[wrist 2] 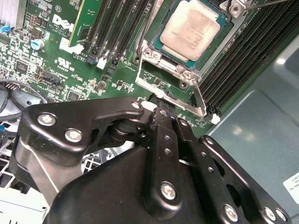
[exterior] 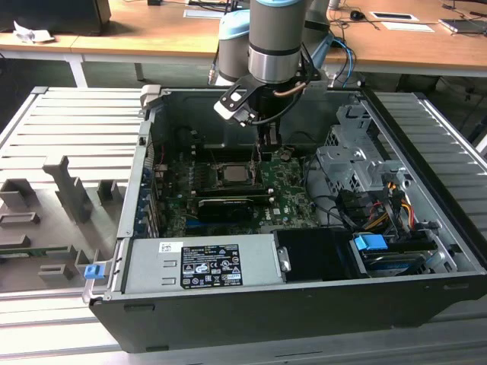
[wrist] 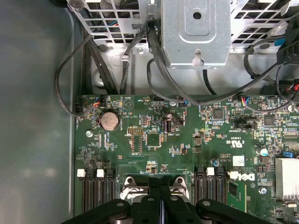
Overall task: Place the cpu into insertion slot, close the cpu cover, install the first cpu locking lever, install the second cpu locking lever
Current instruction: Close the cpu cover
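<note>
landmark: insertion slot, a square black socket with a metal rim [wrist 2: 154,56], set in the green circuit board [wrist: 140,154]; all places below taken from it.
chip: cpu, small flat square with a pale silver-grey metal face [wrist 2: 191,30], seated flat in the insertion slot, face up; teal edge bare on the side nearest the tool; in the exterior view [exterior: 237,173] likewise in the slot.
tool: black gripper [wrist 2: 161,112] on the grey arm, hanging tip-down just beside the slot's rim; contact with the rim not determinable. In the exterior view [exterior: 268,148] just beyond the slot, toward that view's right.
tool state: fingers [wrist: 153,186] pressed together, only a thin seam between, clamped on nothing visible.
lever: thin silver metal rod [wrist 2: 200,95] along the slot's corner, next to the gripper tip.
memory: long black slots [wrist 2: 233,56] flanking the insertion slot on both sides.
battery: round silver coin cell [wrist: 110,120] on the board, well apart from the slot.
cabling: black cables [wrist: 70,74] looping past the board's edge far from the slot.
cage: grey perforated metal drive cage [exterior: 354,163], toward the exterior view's right of the slot.
supply: silver box with a white label [exterior: 202,262], nearer the camera than the slot.
enclosure: open black computer case [exterior: 228,334] around it all, on a grey slatted table [exterior: 68,122].
</note>
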{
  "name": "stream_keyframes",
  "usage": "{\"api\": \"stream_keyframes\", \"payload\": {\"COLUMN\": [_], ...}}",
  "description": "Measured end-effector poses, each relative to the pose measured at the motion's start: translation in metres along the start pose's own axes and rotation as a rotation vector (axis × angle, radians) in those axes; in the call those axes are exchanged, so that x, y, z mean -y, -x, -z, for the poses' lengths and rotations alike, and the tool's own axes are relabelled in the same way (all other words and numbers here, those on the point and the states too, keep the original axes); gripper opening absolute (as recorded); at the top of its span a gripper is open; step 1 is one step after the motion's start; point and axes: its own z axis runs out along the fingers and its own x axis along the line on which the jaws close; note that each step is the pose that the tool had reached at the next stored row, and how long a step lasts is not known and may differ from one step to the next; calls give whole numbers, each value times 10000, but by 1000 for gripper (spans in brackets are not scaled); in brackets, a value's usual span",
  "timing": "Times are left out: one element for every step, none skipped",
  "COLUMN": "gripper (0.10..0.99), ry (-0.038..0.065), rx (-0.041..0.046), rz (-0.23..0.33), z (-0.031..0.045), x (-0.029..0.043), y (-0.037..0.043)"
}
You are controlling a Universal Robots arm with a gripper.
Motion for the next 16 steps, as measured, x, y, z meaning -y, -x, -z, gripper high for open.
{"api": "stream_keyframes", "payload": {"gripper": [106, 106, 106, 106, 106, 106, 106, 106, 106, 106, 106, 106, 106, 106, 106, 106], "ry": [0, 0, 0, 0, 0, 0, 0, 0, 0, 0, 0, 0, 0, 0, 1, 0], "rx": [0, 0, 0, 0, -1, 0, -1, -1, -1, -1, -1, -1, 0, -1, -1, 0], "rz": [-1, -1, -1, -1, -2, -1, -2, -1, -1, -1, 0, 0, 0, 0, 0, -1], "z": [0, 0, 0, 0, 0, 1, 1, 1, 1, 2, 2, 2, 3, 3, 3, 4], "x": [1, 2, 4, 5, 7, 9, 13, 17, 21, 28, 32, 37, 44, 48, 54, 68], "y": [0, 0, 0, 0, 0, 0, 0, 0, 0, 0, 0, 0, 0, 0, 0, 0]}}
